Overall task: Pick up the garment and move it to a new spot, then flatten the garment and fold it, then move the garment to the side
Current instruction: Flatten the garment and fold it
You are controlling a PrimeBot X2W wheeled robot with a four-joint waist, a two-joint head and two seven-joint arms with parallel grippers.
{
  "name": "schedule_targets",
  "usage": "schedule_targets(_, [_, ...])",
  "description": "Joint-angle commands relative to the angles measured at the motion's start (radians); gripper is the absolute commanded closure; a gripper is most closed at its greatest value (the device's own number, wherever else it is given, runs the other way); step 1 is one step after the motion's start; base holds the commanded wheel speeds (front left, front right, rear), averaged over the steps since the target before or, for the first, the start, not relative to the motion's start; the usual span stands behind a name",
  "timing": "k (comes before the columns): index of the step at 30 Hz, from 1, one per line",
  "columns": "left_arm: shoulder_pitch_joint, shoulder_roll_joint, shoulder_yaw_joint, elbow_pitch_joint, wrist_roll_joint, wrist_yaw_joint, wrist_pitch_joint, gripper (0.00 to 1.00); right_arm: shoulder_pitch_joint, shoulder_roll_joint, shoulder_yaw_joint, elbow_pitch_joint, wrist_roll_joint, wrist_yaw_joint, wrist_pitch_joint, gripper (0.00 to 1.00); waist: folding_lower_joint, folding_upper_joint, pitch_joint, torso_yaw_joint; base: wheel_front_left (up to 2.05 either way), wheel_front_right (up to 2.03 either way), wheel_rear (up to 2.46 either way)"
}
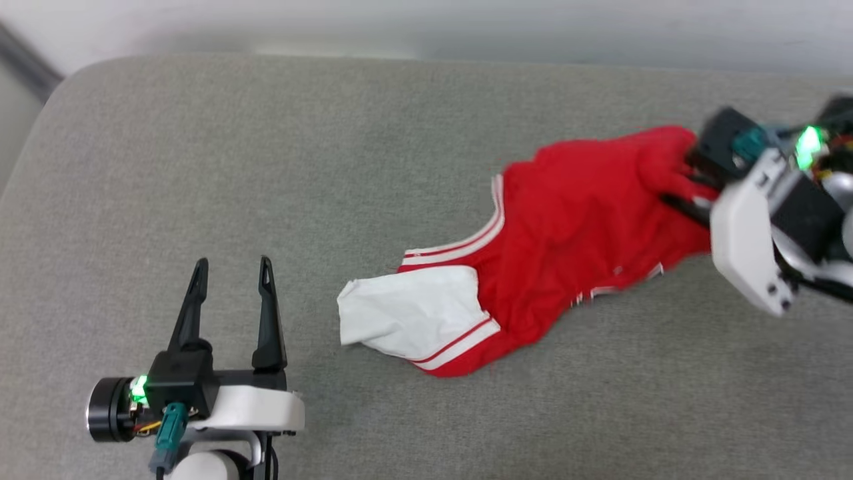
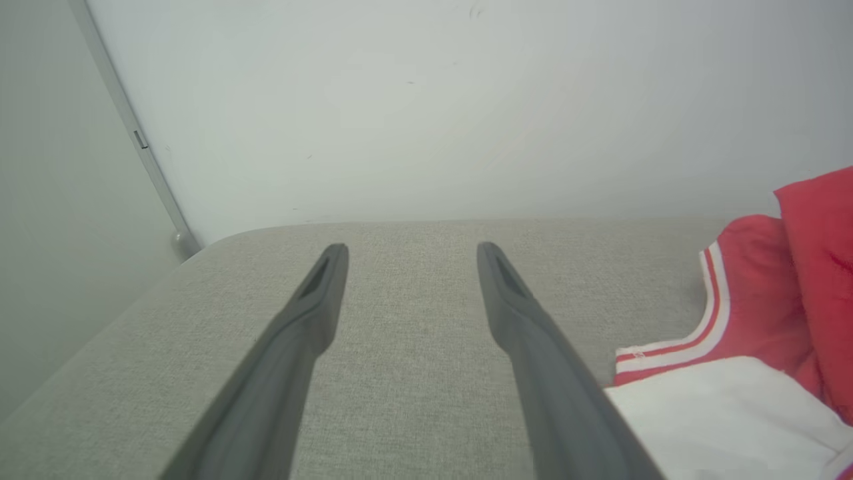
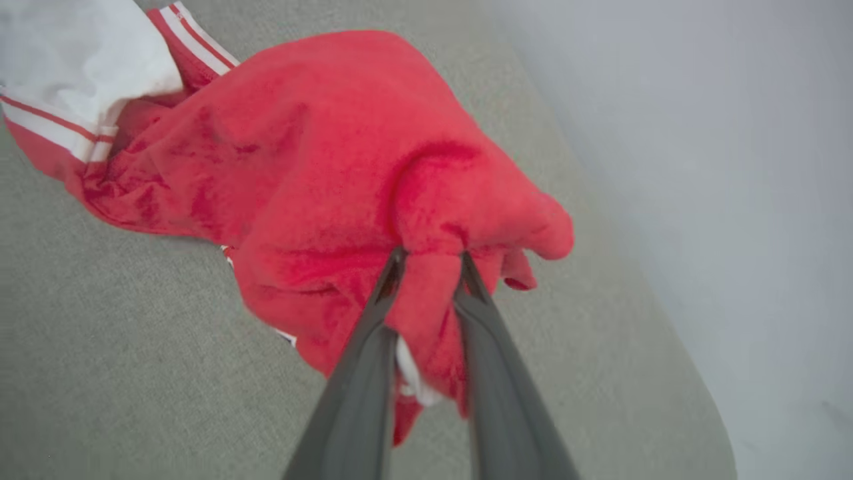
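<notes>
Red garment [image 1: 573,227] lies bunched on the grey cushion [image 1: 266,167]; right gripper [image 3: 430,257] pinches its right end, left gripper [image 1: 231,267] stands wide and empty, near left.

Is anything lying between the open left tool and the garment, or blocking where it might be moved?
Nothing visible does. Bare grey surface lies between the left tool and the white sleeve of the garment; the right tool is shut on its red end.
</notes>
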Motion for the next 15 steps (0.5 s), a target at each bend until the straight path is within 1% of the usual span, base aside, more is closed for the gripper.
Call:
schedule_targets(1, [0.022,-0.002,0.008,-0.003,0.000,-0.003,-0.004,0.00,0.063,-0.035,0.000,-0.017,0.019,-0.001,-0.021,1.00,0.0000,-0.0001,-0.029,-0.026,0.00,0.00,0.00])
schedule_targets(5, [0.046,-0.004,0.016,-0.005,0.003,-0.007,-0.004,0.00,0.203,-0.105,-0.023,-0.038,0.064,-0.001,-0.056,1.00,0.0000,-0.0001,-0.048,-0.046,0.00,0.00,0.00])
schedule_targets(8, [0.053,-0.005,0.017,-0.002,0.006,-0.011,-0.004,0.00,0.328,-0.124,-0.042,-0.014,0.088,-0.001,-0.086,1.00,0.0000,-0.0001,-0.052,-0.054,0.00,0.00,0.00])
schedule_targets(10, [0.051,-0.006,0.018,0.001,0.010,-0.016,-0.004,0.00,0.410,-0.118,-0.055,0.015,0.092,-0.001,-0.104,1.00,0.0000,-0.0001,-0.052,-0.055,0.00,0.00,0.00])
schedule_targets(13, [0.045,-0.007,0.020,0.004,0.012,-0.019,-0.004,0.00,0.526,-0.081,-0.068,0.068,0.123,-0.001,-0.114,1.00,0.0000,-0.0001,-0.050,-0.056,0.00,0.00,0.00])
schedule_targets(15, [0.040,-0.007,0.020,0.009,0.016,-0.023,-0.004,0.00,0.576,-0.058,-0.075,0.109,0.117,0.000,-0.120,1.00,0.0000,-0.0001,-0.051,-0.055,0.00,0.00,0.00])
